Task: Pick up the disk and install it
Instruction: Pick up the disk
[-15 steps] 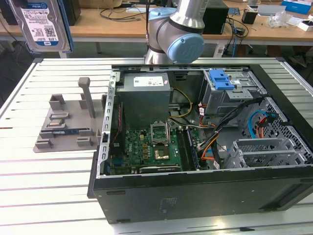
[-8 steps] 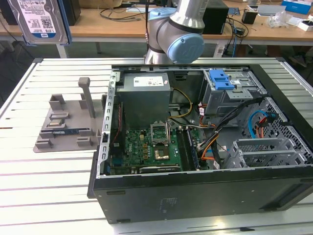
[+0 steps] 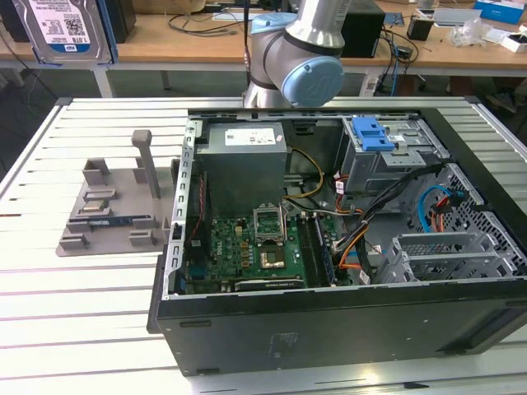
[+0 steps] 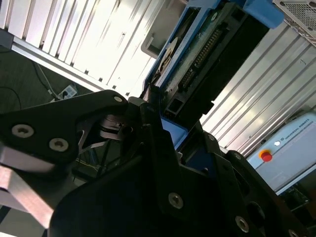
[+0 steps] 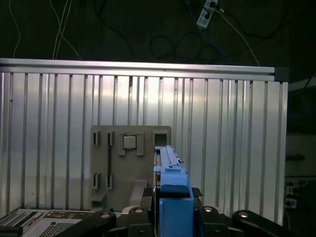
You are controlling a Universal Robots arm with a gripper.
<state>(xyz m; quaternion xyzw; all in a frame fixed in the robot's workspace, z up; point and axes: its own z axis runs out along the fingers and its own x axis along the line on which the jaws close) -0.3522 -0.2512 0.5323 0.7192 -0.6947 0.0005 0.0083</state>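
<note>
The hand (image 5: 173, 219) is pinching the disk (image 5: 170, 182) on its blue rails, with black fingers (image 4: 148, 111) pressed on both sides. In the first wrist view the disk appears edge-on in front of the slatted worktop (image 5: 49, 123) and a grey fixture (image 5: 123, 168). In the exterior view the disk is lifted in the air at about 10 o'clock from the open computer case (image 3: 329, 329), with its label toward the camera. The fixture lies on the worktop at 9 o'clock from the case.

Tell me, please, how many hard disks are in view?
1: the disk, gripped by the claw, above the grey fixture at the exterior view's left. Others may hide inside the drive cage.
</note>
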